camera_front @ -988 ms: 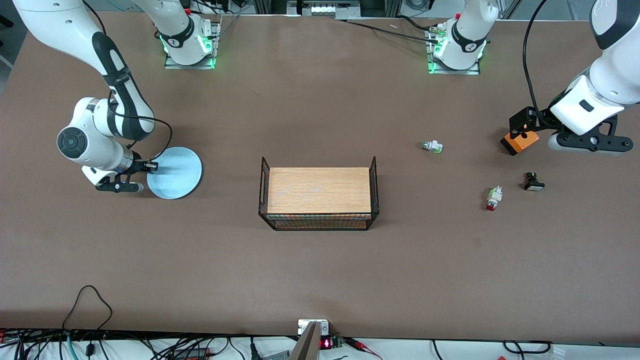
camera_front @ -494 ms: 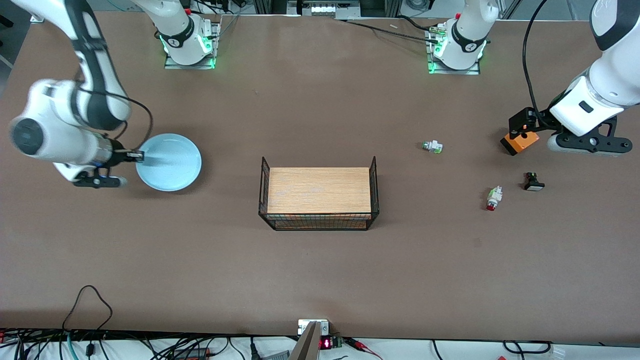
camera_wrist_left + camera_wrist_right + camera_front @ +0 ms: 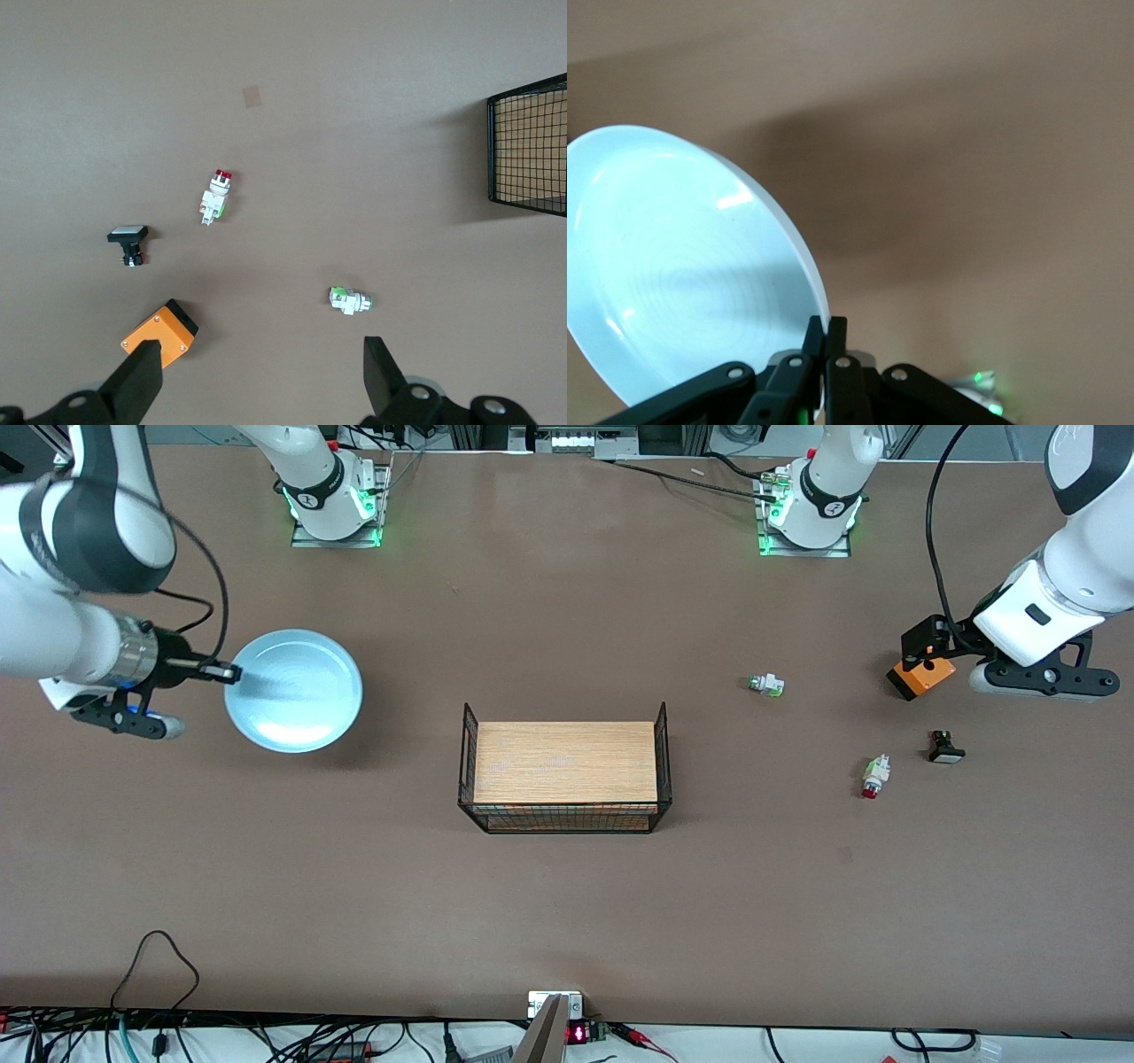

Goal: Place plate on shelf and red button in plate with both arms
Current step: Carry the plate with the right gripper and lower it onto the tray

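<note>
A brown table (image 3: 567, 903) is carrying a wire basket (image 3: 564, 777) with a wooden board at its middle. Toward the left arm's end, a green button (image 3: 766, 685), a red button (image 3: 874, 776), a black button (image 3: 945, 747) and an orange block (image 3: 921, 677) are lying apart from one another.

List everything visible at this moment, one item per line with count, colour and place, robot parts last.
plate: 1, pale light-blue, lifted off the table at the right arm's end, rim pinched by the right claw.
wire basket: 1, black mesh with a wooden board on top, mid-table.
green-tipped button: 1, white and green, toward the left arm's end.
red button: 1, white with dark red cap, nearer the front camera than the green one.
black-and-white button: 1, beside the red button.
orange block: 1, orange and black, under the left claw.
right claw: shut on the plate's rim.
left claw: open, waiting above the buttons.
</note>
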Robot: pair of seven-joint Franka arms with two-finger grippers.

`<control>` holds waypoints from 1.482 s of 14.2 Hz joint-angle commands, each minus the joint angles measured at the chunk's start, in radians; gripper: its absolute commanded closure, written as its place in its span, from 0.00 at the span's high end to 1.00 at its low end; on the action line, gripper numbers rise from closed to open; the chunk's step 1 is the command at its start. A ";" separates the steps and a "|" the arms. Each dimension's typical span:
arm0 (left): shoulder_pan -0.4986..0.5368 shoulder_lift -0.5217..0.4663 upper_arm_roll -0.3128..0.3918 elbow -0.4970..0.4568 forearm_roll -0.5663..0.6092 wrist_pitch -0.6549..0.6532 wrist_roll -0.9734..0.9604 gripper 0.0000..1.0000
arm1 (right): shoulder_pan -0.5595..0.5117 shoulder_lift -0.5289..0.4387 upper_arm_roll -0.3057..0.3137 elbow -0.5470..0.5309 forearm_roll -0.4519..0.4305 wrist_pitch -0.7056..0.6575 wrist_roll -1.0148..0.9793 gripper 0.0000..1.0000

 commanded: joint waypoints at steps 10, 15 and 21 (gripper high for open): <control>0.000 0.016 0.004 0.035 -0.018 -0.039 0.007 1.00 | 0.336 0.118 0.021 0.283 0.170 0.059 0.746 0.00; -0.003 0.018 0.004 0.046 -0.016 -0.043 0.007 1.00 | 0.435 0.196 0.026 0.283 0.173 0.162 1.010 0.00; -0.003 0.019 0.004 0.046 -0.016 -0.043 0.009 1.00 | 0.493 0.290 0.026 0.283 0.174 0.328 1.126 0.00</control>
